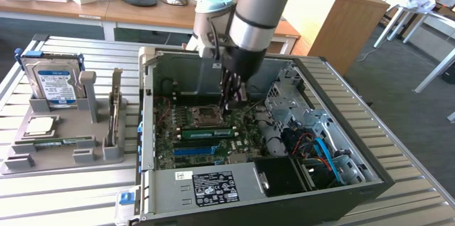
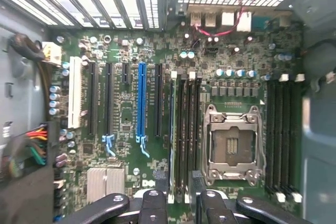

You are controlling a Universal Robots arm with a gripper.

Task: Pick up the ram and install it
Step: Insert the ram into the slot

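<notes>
Standing on edge on the motherboard [image 1: 165, 130], between the CPU socket [image 1: 206, 114] and the blue slot [image 1: 193, 150], the ram [image 1: 206, 131] looks placed. The gripper [image 2: 178, 188] hovers above it with fingers apart, gripping nothing. Whether the strip is pressed fully home I cannot tell (the seating at its ends is too small to read). If it sits half-seated or tilted, a brushing finger could lever it loose, and an uneven push could strain the motherboard.

Silver-grey arm [image 1: 252, 21], pale blue joint caps [image 1: 213, 2], black gripper [image 1: 233, 104] linkages
</notes>
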